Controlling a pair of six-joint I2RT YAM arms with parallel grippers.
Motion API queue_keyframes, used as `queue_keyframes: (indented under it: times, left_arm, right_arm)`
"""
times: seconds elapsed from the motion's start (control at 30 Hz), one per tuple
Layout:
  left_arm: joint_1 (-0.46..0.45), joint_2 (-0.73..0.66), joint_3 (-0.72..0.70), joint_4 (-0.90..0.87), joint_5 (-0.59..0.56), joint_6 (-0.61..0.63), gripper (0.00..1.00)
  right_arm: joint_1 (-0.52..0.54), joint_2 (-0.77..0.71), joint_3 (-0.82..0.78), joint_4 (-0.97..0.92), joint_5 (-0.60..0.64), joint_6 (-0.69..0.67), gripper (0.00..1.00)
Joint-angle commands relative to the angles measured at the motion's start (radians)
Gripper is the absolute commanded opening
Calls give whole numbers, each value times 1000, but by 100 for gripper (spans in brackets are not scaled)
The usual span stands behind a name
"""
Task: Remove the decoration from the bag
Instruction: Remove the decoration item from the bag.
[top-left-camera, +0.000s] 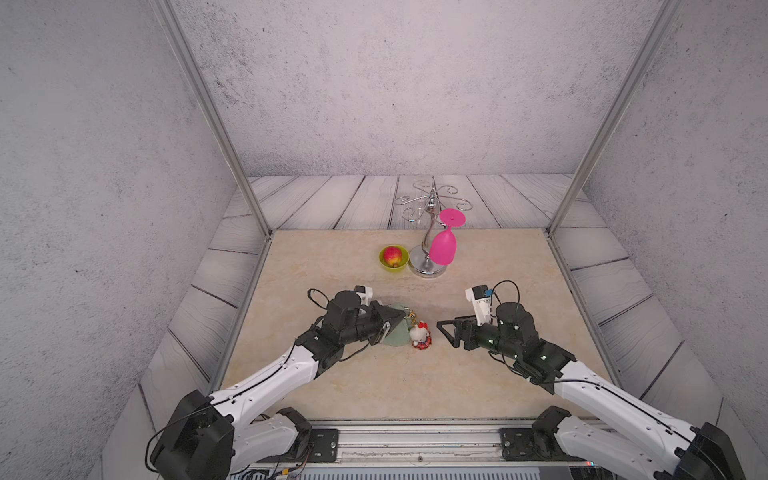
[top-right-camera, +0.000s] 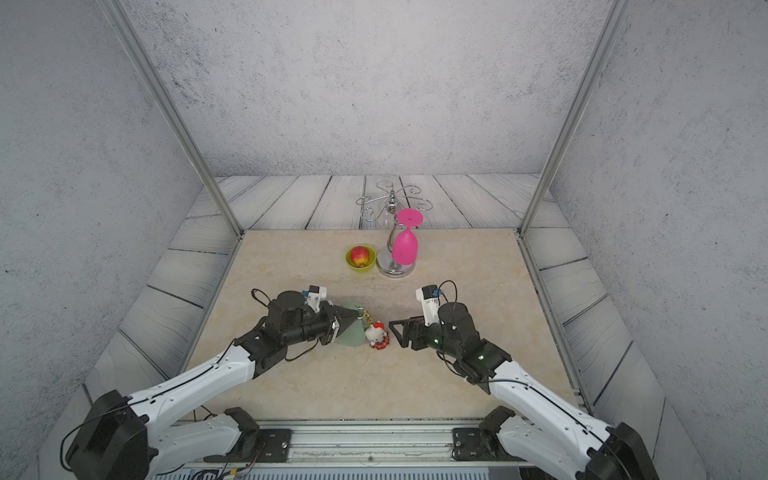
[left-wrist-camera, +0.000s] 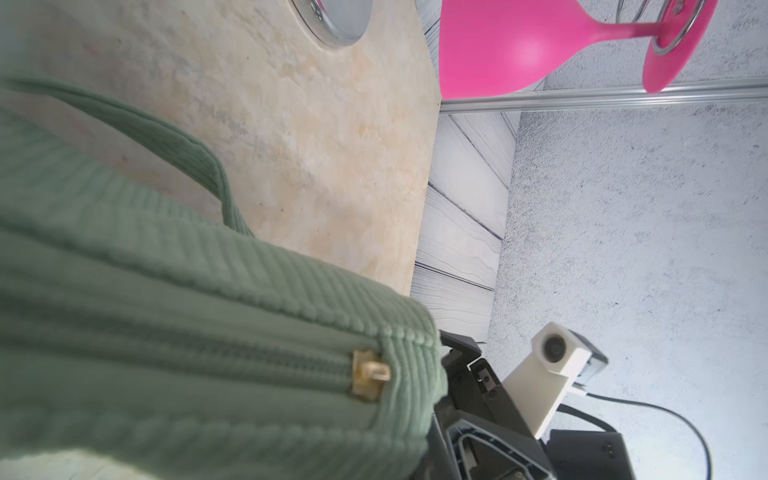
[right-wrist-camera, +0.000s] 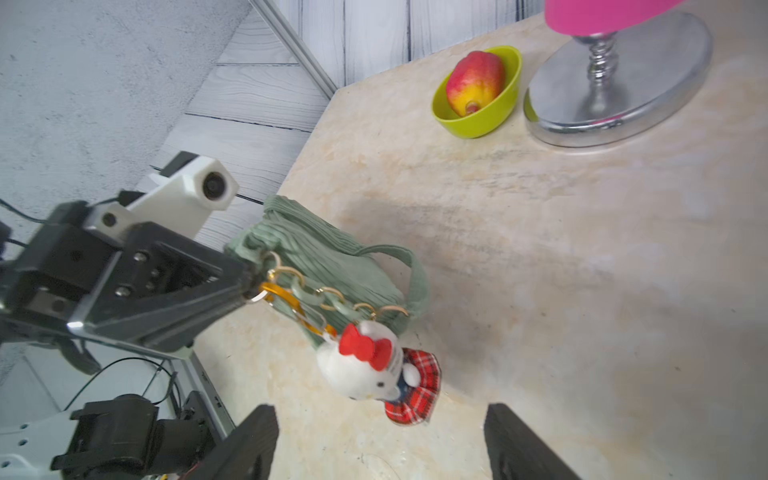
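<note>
Grasping the soft, light white plush cat keychain (right-wrist-camera: 365, 374) by its body suits the spread right gripper (top-left-camera: 448, 333) at 3 o'clock; the left gripper (right-wrist-camera: 249, 291) pinches the sage-green corduroy bag (right-wrist-camera: 332, 266).

Bright, even light, soft shadows, warped edges

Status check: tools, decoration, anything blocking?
Left tool shut on bag at its chain. Right tool open, short of decoration, not touching. Decoration clipped to that chain. Bowl and glass stand well clear.
</note>
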Motion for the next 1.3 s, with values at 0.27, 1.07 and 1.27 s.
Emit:
queue_keyframes:
  times: [0.27, 1.07, 1.27]
  left_arm:
    - [30, -34, -39, 103, -25, -169, 0]
    - [41, 5, -67, 235, -14, -307, 0]
    - [44, 7, -65, 237, -4, -311, 0]
  right_arm:
    - [52, -48, -120, 260, 116, -102, 81]
    - [326, 126, 36, 296, 505, -363, 76]
    - [356, 189, 43, 389, 554, -407, 76]
